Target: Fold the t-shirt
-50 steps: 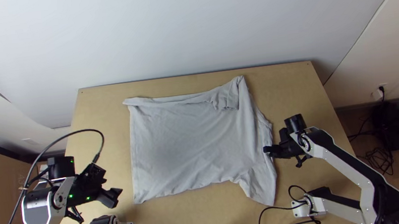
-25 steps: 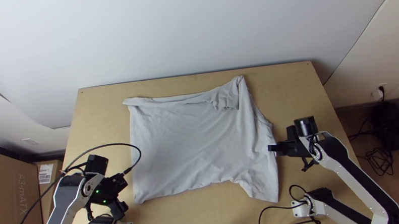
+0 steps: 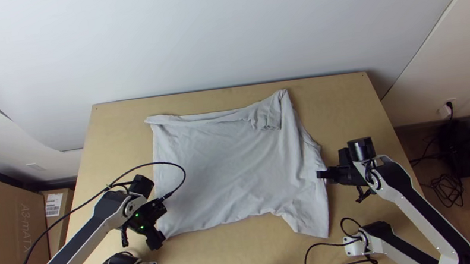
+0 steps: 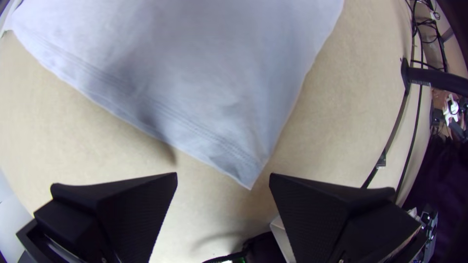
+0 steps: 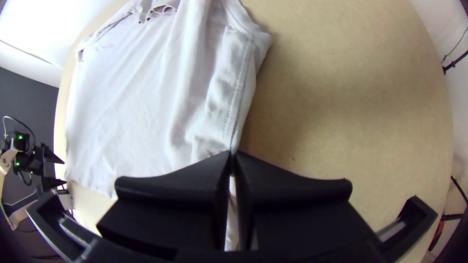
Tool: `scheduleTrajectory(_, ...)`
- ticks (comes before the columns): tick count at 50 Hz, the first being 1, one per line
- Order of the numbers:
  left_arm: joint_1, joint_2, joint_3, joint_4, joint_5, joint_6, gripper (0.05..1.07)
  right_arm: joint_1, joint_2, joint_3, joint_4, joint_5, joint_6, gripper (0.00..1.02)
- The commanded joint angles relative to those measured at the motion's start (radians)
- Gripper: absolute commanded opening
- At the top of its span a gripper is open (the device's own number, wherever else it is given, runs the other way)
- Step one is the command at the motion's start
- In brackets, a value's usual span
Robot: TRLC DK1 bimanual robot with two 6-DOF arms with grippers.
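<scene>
A pale grey t-shirt (image 3: pixel 227 163) lies spread across the counter (image 3: pixel 339 101), filling most of the space between the two end effectors. Beyond the right end effector (image 5: pixel 232 153), on the side away from the arms' bases, is some bunched cloth (image 3: pixel 266 116); on the bases' side of it, a flap (image 3: pixel 308 219), probably a sleeve, points back toward the bases. The right end effector is closed on the side edge of the shirt, with a thin strip of fabric pinched between its fingers.

The left end effector (image 4: pixel 223 175) is wide apart and holds nothing. Just ahead of its fingertips, and in line with the gap between them, is a corner (image 4: pixel 249 180) where the stitched hem (image 4: pixel 180 119) ends. Outward past the left arm stands a cardboard box (image 3: pixel 12 219).

The fabric looks light, thin and limp: easy to lift, but likely to sag or crease if pulled from one point. The best place for the left end effector seems to be that corner, taking the doubled hem, which should be firmer than the body. Too shallow a bite could let it slip out or catch one layer alone; an even pull from both ends should keep the fold straight.
</scene>
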Motion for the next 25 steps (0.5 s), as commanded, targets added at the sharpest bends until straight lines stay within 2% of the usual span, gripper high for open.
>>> scheduleTrajectory(1,-0.034,0.038,-0.034,0.019,0.002,-0.036,0.96,-0.016,-0.010,0.028,-0.007,0.011,-0.016,0.03)
scheduleTrajectory(9,-0.054,0.074,-0.051,0.034,0.007,-0.045,0.95,-0.021,-0.008,0.033,-0.007,0.011,-0.016,0.03)
scheduleTrajectory(11,-0.060,0.076,-0.055,0.039,0.015,-0.047,0.84,-0.024,-0.005,0.033,-0.005,0.011,-0.018,0.03)
scheduleTrajectory(15,-0.066,0.062,-0.072,0.094,0.044,-0.050,0.44,-0.026,-0.002,0.034,-0.005,0.011,-0.018,0.03)
scheduleTrajectory(19,-0.080,0.019,-0.117,0.183,0.048,-0.042,0.12,-0.029,0.001,0.038,-0.005,0.012,-0.022,0.03)
scheduleTrajectory(20,-0.081,0.005,-0.129,0.209,0.048,-0.045,0.07,-0.029,0.002,0.039,-0.007,0.011,-0.025,0.03)
scheduleTrajectory(25,-0.074,-0.039,-0.161,0.244,0.051,-0.042,0.08,-0.041,0.002,0.045,-0.010,0.012,-0.030,0.03)
